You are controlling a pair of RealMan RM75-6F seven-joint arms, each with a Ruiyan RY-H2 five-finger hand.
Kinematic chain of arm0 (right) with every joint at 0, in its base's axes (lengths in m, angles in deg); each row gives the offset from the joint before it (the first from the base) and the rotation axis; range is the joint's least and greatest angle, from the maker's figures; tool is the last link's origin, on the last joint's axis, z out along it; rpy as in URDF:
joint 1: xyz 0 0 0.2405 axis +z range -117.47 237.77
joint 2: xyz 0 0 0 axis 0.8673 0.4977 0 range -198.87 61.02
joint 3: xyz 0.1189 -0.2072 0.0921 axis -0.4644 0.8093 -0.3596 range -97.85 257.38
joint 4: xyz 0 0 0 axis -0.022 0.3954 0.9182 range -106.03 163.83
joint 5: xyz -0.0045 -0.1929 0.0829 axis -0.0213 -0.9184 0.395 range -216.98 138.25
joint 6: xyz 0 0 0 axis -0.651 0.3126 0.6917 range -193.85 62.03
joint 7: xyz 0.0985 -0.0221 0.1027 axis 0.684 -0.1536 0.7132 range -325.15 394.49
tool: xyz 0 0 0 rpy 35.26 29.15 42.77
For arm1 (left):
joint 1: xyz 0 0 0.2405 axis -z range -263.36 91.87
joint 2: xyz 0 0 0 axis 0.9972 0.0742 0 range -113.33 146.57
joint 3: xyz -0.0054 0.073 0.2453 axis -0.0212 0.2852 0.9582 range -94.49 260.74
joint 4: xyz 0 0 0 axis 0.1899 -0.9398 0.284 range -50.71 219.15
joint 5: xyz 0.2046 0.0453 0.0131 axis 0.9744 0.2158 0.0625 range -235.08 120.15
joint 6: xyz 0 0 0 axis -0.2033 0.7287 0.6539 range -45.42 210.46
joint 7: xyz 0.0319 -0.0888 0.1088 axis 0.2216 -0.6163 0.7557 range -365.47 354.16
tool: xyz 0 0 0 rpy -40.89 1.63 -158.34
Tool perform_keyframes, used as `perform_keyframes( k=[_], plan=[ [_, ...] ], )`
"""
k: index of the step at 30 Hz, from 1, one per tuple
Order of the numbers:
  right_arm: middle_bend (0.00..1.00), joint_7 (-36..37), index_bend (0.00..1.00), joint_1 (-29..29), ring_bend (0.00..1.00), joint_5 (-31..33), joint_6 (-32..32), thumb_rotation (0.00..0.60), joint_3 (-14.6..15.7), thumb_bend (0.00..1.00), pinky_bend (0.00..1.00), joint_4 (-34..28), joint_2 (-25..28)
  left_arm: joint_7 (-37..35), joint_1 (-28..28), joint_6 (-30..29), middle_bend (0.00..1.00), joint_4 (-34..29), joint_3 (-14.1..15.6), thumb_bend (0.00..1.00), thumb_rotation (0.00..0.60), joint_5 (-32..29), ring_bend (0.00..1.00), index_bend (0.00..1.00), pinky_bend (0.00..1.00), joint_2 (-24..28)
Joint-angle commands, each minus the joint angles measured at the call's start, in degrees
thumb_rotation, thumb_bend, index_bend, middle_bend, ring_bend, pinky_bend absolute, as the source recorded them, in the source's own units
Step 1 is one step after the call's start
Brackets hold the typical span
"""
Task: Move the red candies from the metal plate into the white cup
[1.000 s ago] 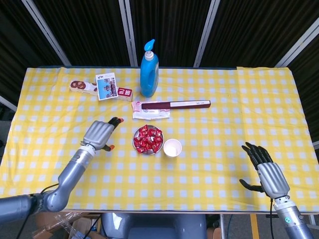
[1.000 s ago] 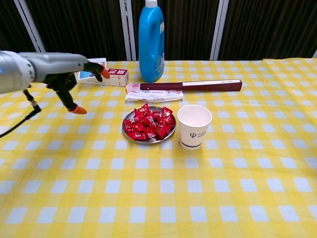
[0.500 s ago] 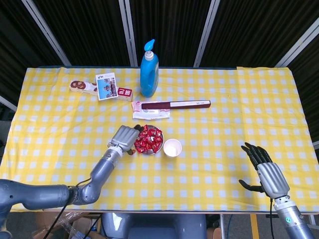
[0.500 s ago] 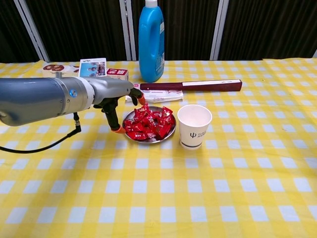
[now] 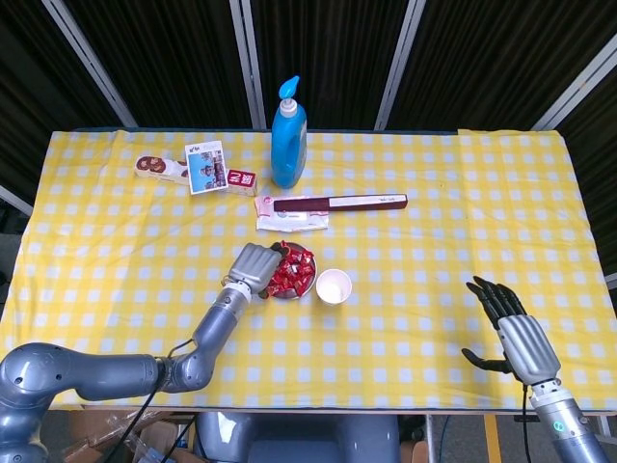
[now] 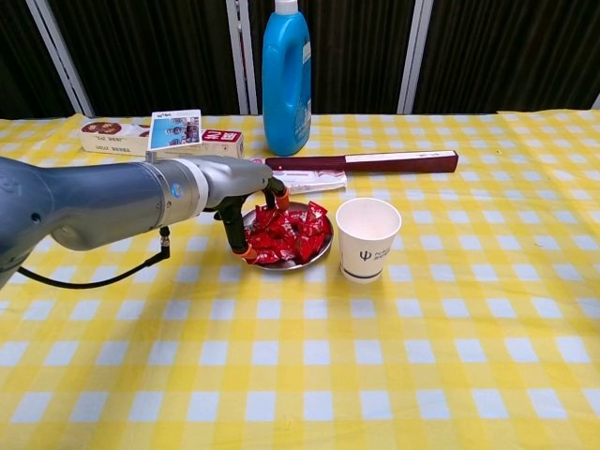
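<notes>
Red wrapped candies point(image 6: 295, 234) point(image 5: 294, 272) are heaped in a small metal plate point(image 6: 316, 259) point(image 5: 289, 295) at the table's middle. The white paper cup point(image 6: 367, 239) point(image 5: 334, 286) stands upright just right of the plate and looks empty. My left hand point(image 6: 246, 192) point(image 5: 256, 264) is over the plate's left side, fingers apart: one orange fingertip point(image 6: 278, 199) is at the far edge of the pile, the thumb tip point(image 6: 242, 248) at the plate's near-left rim. No candy shows in its grasp. My right hand point(image 5: 518, 333) hovers near the front right edge, fingers spread, holding nothing.
A blue pump bottle point(image 5: 288, 135) point(image 6: 287, 80) stands behind the plate. A long dark-red box point(image 5: 337, 203) point(image 6: 375, 161) lies on a white packet point(image 5: 289, 220) just beyond the plate. Small boxes point(image 5: 198, 172) point(image 6: 159, 136) sit at the back left.
My left hand has swept right from the open cloth to the plate, and its fingers now reach over the candies. The right hand has not moved.
</notes>
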Motion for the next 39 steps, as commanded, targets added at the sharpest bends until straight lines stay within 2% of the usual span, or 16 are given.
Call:
perform_keyframes(
  k=[1,6,11,17,25,39],
  plan=[
    [0.0,0.03,0.0,0.0,0.0,-0.02,-0.02,0.6,0.03,0.28,0.0,-0.07,0.02,-0.07,0.51,0.23,0.19,1.27,0.37,0.28,0.6,-0.67,0.82,0.21,0.86,-0.75],
    [0.0,0.31,0.0,0.02,0.0,0.16,-0.14,0.6,0.04,0.28,0.0,-0.23,0.15,-0.5,1.22,0.66,0.26,3.93,0.63,0.32,0.6,-1.08,0.82,0.27,0.87,-2.36],
    [0.0,0.66,0.0,0.04,0.0,0.1,-0.12,0.6,0.06,0.28,0.0,-0.24,0.29,-1.16,1.21,-0.18,0.49,5.61,1.15,0.4,0.6,0.01,0.83,0.43,0.89,-3.62],
    [0.0,0.82,0.0,-0.01,0.0,-0.06,-0.02,0.6,0.16,0.28,0.0,-0.28,0.31,-1.72,0.79,-1.72,0.65,6.2,1.38,0.45,0.6,1.25,0.84,0.56,0.9,-3.99],
    [0.0,0.54,0.0,-0.09,0.0,-0.04,0.15,0.6,0.15,0.28,0.0,-0.31,0.26,-1.86,0.26,-3.85,0.68,3.84,0.78,0.46,0.6,2.53,0.84,0.57,0.9,-1.91],
    [0.0,0.79,0.0,-0.15,0.0,-0.13,0.39,0.6,0.11,0.28,0.0,-0.31,0.27,0.14,1.59,-7.44,0.69,-3.86,-2.39,0.46,0.6,2.56,0.84,0.57,0.9,3.12]
  ],
)
